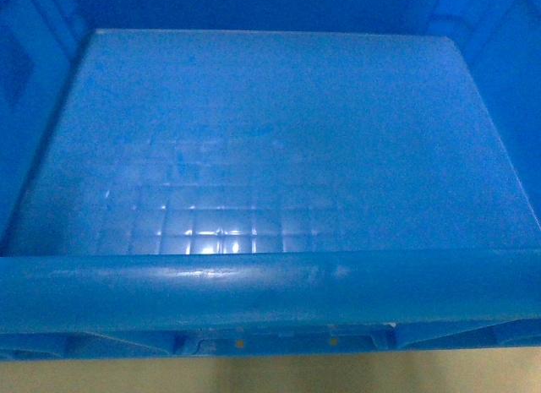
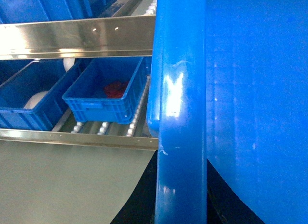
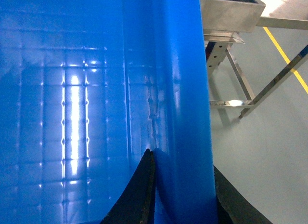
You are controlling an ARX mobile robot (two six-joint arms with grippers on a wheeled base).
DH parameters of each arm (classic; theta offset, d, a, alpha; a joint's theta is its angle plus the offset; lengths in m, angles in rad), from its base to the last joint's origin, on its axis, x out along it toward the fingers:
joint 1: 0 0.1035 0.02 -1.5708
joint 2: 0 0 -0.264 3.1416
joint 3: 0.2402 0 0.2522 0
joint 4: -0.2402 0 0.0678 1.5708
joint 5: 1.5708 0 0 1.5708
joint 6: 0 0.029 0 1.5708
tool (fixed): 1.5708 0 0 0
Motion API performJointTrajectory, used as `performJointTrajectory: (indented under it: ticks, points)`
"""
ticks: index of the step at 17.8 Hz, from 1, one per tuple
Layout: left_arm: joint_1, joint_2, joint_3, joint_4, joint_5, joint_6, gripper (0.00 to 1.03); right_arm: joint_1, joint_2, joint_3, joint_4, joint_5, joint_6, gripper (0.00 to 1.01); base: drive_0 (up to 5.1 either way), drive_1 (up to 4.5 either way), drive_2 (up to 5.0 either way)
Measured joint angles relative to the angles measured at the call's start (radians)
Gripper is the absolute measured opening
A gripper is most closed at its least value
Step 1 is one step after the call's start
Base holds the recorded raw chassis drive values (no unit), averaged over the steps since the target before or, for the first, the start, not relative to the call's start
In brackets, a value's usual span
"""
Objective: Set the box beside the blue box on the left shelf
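Both grippers pinch the box [image 1: 270, 156] by its side rims, right gripper [image 3: 180, 195] and left gripper [image 2: 180, 204], near the left shelf [image 2: 103, 127]; uneven lifting may tilt it against the blue box [image 2: 103, 94].

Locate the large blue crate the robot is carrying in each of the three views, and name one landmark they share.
Head: the crate fills almost the whole picture, open floor facing the camera, near rim along the bottom.
Left wrist: it takes the right half, its rim running vertically through the middle.
Right wrist: it covers the left two thirds, rim at the right side of the crate.
Shared landmark: the thick rolled rim, beside the faint grid on the floor.
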Motion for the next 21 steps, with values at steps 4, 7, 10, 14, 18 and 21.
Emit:
performJointTrajectory:
  ticks: [4, 7, 10, 14, 18, 21]
  points:
    - [0.0, 0.0, 0.0, 0.0, 0.0, 0.0, 0.11, 0.0, 0.0, 0.0, -0.001, 0.001, 0.0, 0.17, -5.0, 2.47, 2.5]
    - [0.0, 0.0, 0.0, 0.0, 0.0, -0.001, 0.11, 0.0, -0.001, 0.0, -0.001, 0.001, 0.0, 0.17, -4.9, 2.54, 2.5]
    - [0.0, -0.002, 0.0, -0.008, -0.005, 0.001, 0.11, 0.006, 0.006, 0.0, 0.004, 0.0, 0.0, 0.17, -3.4, 1.61, 1.6]
    - [0.0, -0.004, 0.0, -0.003, -0.005, 0.006, 0.11, 0.006, 0.004, 0.0, 0.002, 0.001, 0.006, 0.17, 0.0, 0.0, 0.0]
    - [0.0, -0.002, 0.0, -0.003, -0.004, 0.004, 0.11, 0.006, 0.004, 0.0, 0.0, 0.002, 0.004, 0.17, 0.0, 0.0, 0.0]
    - [0.0, -0.002, 0.0, -0.003, -0.004, 0.005, 0.11, 0.006, 0.004, 0.0, 0.001, 0.002, 0.004, 0.17, 0.0, 0.0, 0.0]
